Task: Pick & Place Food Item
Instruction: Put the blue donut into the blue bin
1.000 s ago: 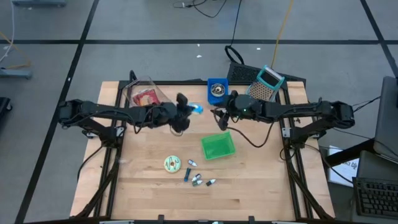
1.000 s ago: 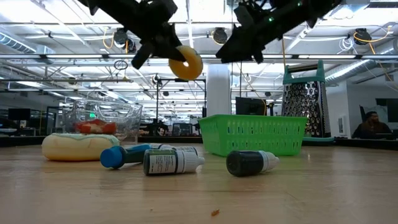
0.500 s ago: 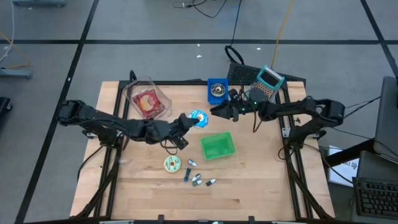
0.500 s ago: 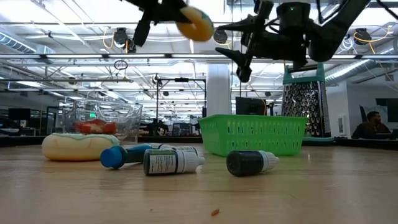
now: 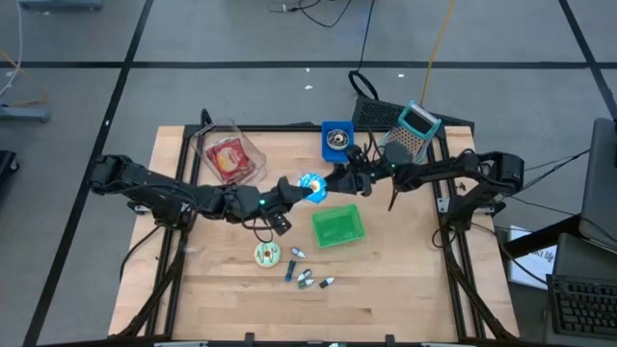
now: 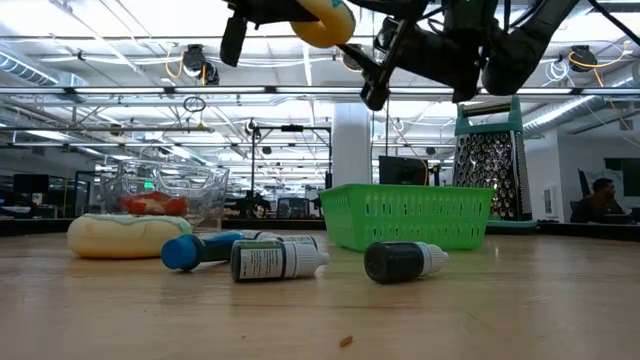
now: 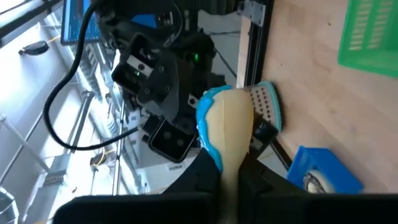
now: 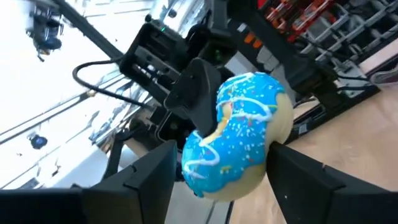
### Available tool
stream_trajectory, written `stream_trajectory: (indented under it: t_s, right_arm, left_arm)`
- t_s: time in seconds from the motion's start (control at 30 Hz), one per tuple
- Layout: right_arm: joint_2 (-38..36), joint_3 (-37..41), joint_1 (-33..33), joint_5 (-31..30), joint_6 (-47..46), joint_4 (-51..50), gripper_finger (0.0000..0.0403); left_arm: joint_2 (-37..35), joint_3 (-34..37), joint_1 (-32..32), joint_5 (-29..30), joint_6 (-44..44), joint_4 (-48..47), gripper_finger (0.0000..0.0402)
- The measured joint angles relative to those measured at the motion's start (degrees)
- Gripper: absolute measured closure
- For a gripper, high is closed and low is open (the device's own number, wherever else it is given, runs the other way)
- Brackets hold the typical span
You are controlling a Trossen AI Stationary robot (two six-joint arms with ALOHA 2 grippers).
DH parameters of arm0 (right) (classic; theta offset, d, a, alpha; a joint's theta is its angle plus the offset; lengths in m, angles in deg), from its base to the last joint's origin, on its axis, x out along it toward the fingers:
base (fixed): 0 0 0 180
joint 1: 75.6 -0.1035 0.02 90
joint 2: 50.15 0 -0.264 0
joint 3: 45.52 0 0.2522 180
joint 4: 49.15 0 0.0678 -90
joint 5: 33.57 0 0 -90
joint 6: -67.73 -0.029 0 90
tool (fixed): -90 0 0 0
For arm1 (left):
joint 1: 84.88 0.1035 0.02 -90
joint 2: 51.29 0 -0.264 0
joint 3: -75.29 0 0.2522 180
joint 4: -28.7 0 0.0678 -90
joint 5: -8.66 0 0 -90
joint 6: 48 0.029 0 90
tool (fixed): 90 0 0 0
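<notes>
Your left pincer was clamped on the blue-iced doughnut, held aloft just beside the green basket. Your right pincer stood apart, straddling the doughnut. The handover looked midway; placing remained undone.

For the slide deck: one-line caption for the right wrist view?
Handover in mid-air: left gripper shut on the blue-frosted donut, right gripper open around it.
</notes>
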Motion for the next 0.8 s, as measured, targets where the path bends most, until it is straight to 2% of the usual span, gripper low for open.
stream_trajectory:
  t_s: [0.13, 0.27, 0.5, 0.63, 0.8]
  right_arm:
    - [0.00, -1.52, -0.45, -0.54, 2.13, -4.66, 0.0187]
    - [0.00, -1.83, -0.48, -2.53, 4.83, -7.44, 0.0215]
    - [0.00, -1.87, -0.48, -2.57, 5.16, -7.22, 0.0288]
    - [0.00, -1.87, -0.67, -0.31, 6.45, -6.09, 0.0333]
    - [0.02, -1.87, -1.20, 1.60, 7.69, -1.13, 0.0384]
  left_arm:
    - [0.00, 0.00, 0.04, -1.09, -0.04, 0.49, 0.0364]
    - [0.00, 0.00, 0.15, -1.06, -1.40, 0.36, 0.0366]
    - [0.00, 0.00, 0.15, -1.09, -3.36, -0.26, 0.0383]
    - [0.00, 0.00, 0.15, -0.87, -3.72, -0.23, 0.0366]
    - [0.00, 0.00, 1.34, -1.28, -9.57, 0.05, 0.0351]
